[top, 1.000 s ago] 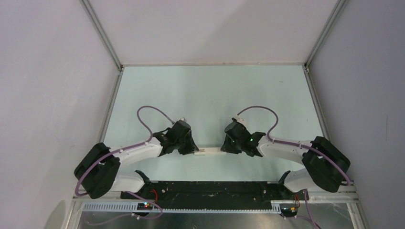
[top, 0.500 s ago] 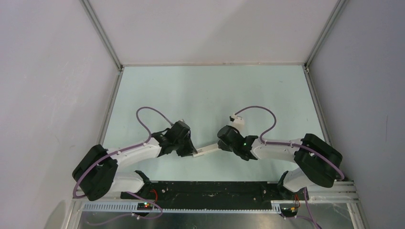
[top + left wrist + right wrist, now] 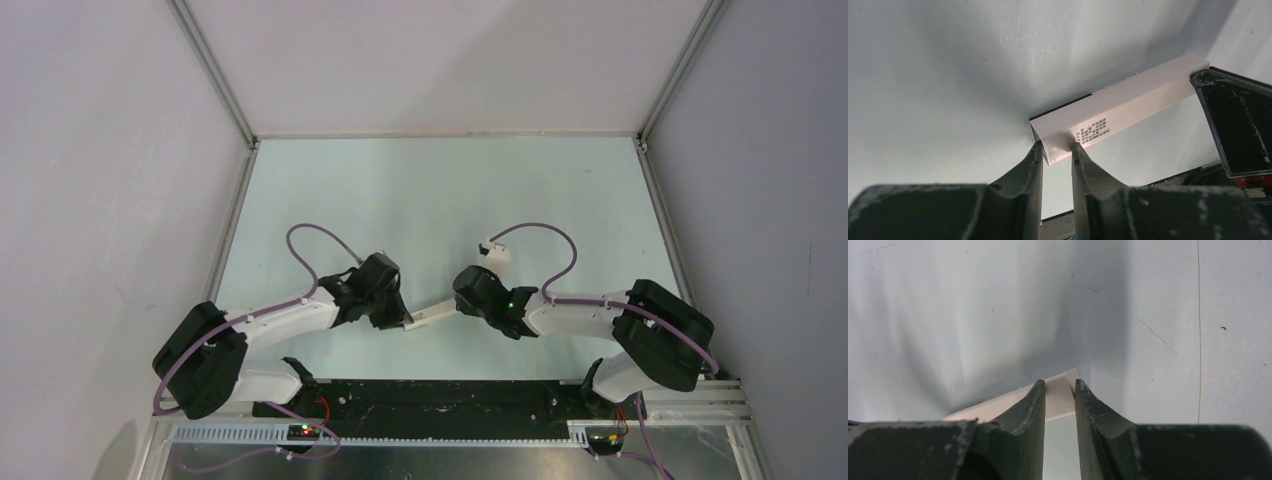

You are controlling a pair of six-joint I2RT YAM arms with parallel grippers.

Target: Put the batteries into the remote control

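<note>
The white bar-shaped remote control (image 3: 432, 316) hangs slanted between my two grippers, just above the table. My left gripper (image 3: 402, 322) is shut on its near-left end; the left wrist view shows the fingertips (image 3: 1037, 152) pinching the remote (image 3: 1128, 107) beside a printed label, with a thin dark edge underneath. My right gripper (image 3: 466, 306) is shut on the far-right end; the right wrist view shows that gripper (image 3: 1060, 385) with the white end (image 3: 1060, 399) between its fingers. The right gripper's black body (image 3: 1233, 125) also shows in the left wrist view. No batteries are in view.
The pale green table (image 3: 440, 200) is walled by white panels on three sides. A black base rail (image 3: 440, 395) runs along the near edge. Purple cables (image 3: 545, 235) loop above both wrists, with a small white connector (image 3: 497, 250) on the right one.
The right gripper has swung left and slightly away, turning the remote from level to slanted with its right end farther back. The left gripper has barely moved.
</note>
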